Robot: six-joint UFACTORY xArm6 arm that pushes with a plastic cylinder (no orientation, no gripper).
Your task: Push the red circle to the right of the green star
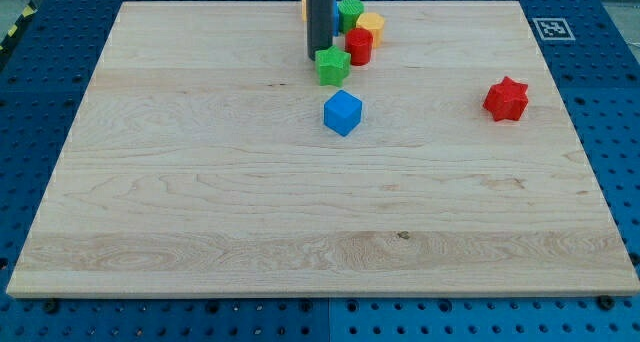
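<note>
The red circle (pixel 360 45) is a short red cylinder near the view's top centre. The green star (pixel 333 67) lies just below and left of it, touching or nearly touching it. My tip (pixel 319 58) ends at the green star's upper left edge, left of the red circle. The dark rod rises from there out of the view's top.
A green block (pixel 349 13) and a yellow block (pixel 371 25) crowd just above the red circle. An orange block (pixel 304 6) peeks from behind the rod. A blue cube (pixel 342 113) sits below the green star. A red star (pixel 506 99) lies at the view's right. The wooden board (pixel 200 182) ends close above the cluster.
</note>
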